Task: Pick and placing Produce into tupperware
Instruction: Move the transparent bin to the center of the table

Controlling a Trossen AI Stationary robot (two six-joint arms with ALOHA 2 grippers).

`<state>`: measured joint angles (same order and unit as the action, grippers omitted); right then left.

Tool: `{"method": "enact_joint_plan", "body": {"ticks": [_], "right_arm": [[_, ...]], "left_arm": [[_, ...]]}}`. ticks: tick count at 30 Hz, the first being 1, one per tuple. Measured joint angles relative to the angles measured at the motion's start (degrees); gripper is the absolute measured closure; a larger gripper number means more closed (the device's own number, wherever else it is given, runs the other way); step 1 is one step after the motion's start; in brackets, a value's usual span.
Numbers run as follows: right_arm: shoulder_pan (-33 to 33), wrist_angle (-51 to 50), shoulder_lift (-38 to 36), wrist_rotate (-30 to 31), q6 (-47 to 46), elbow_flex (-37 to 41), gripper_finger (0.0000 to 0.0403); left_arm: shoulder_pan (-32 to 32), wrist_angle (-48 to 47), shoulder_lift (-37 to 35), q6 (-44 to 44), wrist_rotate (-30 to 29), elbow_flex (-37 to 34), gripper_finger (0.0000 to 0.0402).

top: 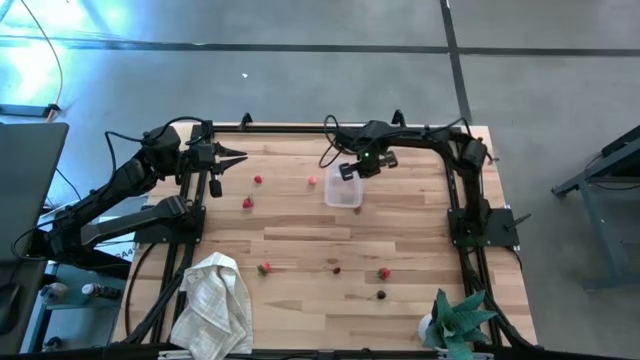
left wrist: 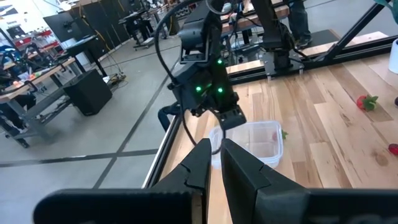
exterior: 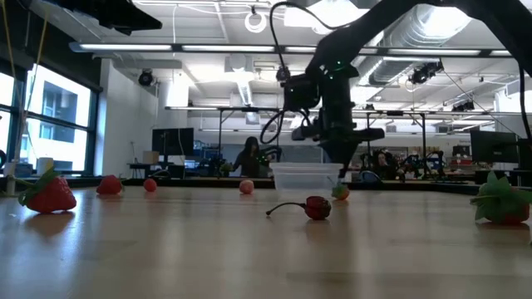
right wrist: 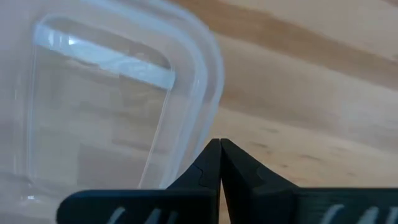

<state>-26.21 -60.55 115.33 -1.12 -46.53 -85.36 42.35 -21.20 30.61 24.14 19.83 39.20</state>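
The tupperware [top: 343, 191] stood on the wooden table [top: 300, 225] toward its far edge, slightly right of centre in the high view. It was clear, rectangular with rounded corners, and upright with its mouth facing up. The left wrist view showed a red piece [left wrist: 274, 135] at the container, but whether inside it or behind it could not be settled.

The right claw [top: 349, 172] hung directly above the container's far rim, fingers pressed together and holding nothing. In the right wrist view the closed fingertips [right wrist: 220, 147] met in a point just beside the container's rounded corner [right wrist: 199, 56]; contact with the rim could not be confirmed. The low view showed the same arm descending from above onto the container [exterior: 306, 178].

The left claw [top: 236, 155] sat at the far left corner of the table, well apart from the container, fingers together and empty.

The produce lay scattered on the table outside the container. Two red pieces [top: 258, 180] [top: 247, 202] lay to the container's left, and a paler one [top: 312, 180] just beside its left side. Nearer the front edge lay a red piece [top: 265, 268], a small dark piece [top: 336, 268], a red piece with green top [top: 384, 272], and another dark piece [top: 381, 294].

A white cloth [top: 215, 300] lay crumpled at the front left corner, and a teal leafy plant [top: 458, 318] stood at the front right corner.
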Motion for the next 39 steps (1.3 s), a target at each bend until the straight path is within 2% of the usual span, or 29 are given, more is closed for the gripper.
{"method": "enact_joint_plan", "body": {"ticks": [17, 27, 32, 39], "right_arm": [[7.45, 3.77, -0.02, -2.21, -3.95, 0.00, 0.0403], [1.54, 5.06, -0.02, 0.91, -4.41, 0.00, 0.0403], [-1.97, 11.67, -0.02, 0.79, -3.77, 0.00, 0.0403], [-4.16, 21.75, -0.02, -2.56, -4.23, 0.00, 0.0403]], "left_arm": [[0.00, 0.01, 0.00, 0.04, 0.00, 0.00, 0.0373], [0.00, 0.01, 0.00, 0.03, 0.00, 0.00, 0.0373], [0.00, -0.01, 0.00, 0.03, 0.00, 0.00, 0.0373], [0.02, -0.01, 0.01, -0.41, 0.00, 0.00, 0.0373]]}}
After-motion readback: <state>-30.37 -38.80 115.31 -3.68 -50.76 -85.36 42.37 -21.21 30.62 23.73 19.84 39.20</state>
